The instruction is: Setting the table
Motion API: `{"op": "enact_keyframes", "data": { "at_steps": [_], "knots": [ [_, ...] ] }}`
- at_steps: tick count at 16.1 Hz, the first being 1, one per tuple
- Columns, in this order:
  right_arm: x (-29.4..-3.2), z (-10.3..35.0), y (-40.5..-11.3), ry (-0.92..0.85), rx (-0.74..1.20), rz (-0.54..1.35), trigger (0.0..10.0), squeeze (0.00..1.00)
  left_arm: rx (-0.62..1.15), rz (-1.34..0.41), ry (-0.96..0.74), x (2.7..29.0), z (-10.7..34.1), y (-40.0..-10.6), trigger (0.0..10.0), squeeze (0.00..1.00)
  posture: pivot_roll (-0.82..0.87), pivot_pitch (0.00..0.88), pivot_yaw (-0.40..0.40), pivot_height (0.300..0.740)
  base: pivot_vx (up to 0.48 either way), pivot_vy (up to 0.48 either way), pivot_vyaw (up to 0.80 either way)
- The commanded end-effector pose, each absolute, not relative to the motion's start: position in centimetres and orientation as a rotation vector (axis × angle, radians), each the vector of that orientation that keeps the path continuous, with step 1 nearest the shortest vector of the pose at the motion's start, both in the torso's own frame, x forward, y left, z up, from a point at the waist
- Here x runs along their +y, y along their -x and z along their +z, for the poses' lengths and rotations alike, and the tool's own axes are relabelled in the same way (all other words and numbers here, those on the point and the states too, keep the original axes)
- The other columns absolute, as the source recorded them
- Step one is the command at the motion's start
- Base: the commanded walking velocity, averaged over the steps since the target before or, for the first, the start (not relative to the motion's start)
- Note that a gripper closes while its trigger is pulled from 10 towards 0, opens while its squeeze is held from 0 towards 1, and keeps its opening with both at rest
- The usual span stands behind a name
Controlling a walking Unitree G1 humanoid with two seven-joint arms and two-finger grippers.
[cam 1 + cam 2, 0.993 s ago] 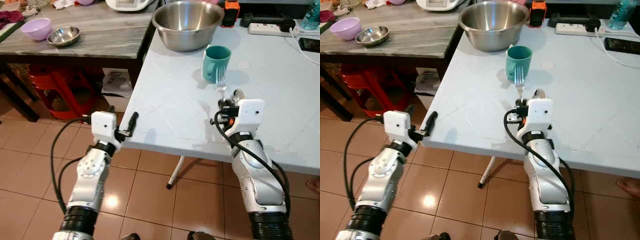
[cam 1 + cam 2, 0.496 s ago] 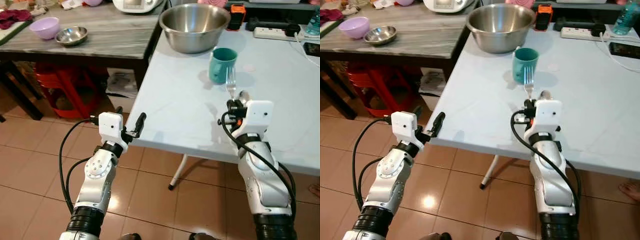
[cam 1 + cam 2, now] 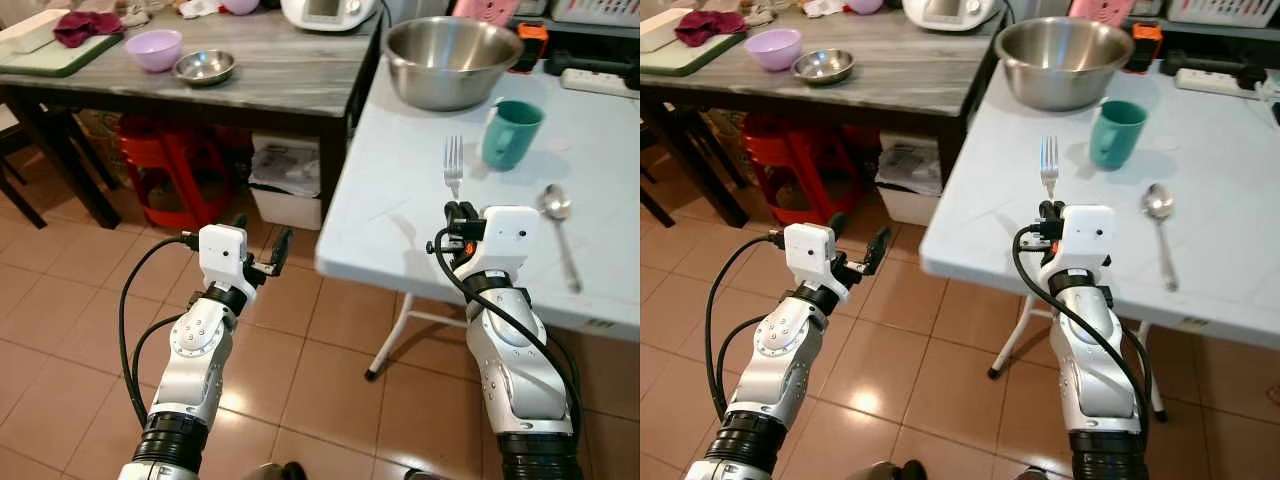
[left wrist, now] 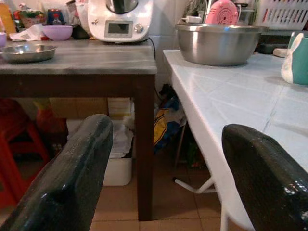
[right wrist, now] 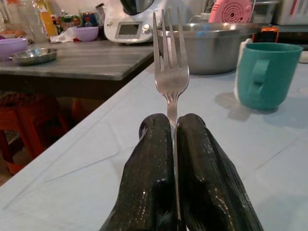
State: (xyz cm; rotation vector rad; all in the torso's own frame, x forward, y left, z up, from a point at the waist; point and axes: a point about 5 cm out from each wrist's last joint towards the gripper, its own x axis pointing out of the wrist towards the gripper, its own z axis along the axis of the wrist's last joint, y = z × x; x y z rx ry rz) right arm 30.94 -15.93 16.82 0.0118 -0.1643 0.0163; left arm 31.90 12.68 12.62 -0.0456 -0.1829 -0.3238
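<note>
My right gripper (image 3: 459,213) is shut on a steel fork (image 3: 453,166), held just above the near edge of the pale blue table (image 3: 400,195), tines pointing away from me; the right wrist view shows the fork (image 5: 169,62) pinched between both fingers (image 5: 149,178). A spoon (image 3: 560,225) lies on the table right of that gripper. A teal mug (image 3: 510,133) stands behind the fork, and a big steel bowl (image 3: 450,60) behind the mug. My left gripper (image 3: 262,250) stands open and holds nothing, over the floor left of the table.
A dark wooden table (image 3: 270,70) at the left carries a purple bowl (image 3: 155,48), a small steel bowl (image 3: 204,67) and a white appliance (image 3: 325,10). Red stools (image 3: 170,170) and a white box (image 3: 285,195) sit under it. Tiled floor (image 3: 70,330) lies ahead.
The view has swung left, so the tables sit further right in the picture. The spoon now lies in full view beside my right gripper. Both grippers keep their states.
</note>
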Motion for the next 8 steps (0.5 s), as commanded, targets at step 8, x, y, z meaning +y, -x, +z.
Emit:
{"op": "enact_keyframes", "data": {
  "at_steps": [8],
  "knots": [
    [-16.09,17.07,-31.33,-0.020,-0.170,0.014,10.0,0.00,-0.180,-0.336,0.046,12.34,12.58,-31.97,10.0,0.00,-0.16,0.100,0.074,0.740,0.000,0.389,-0.46]
  ]
}}
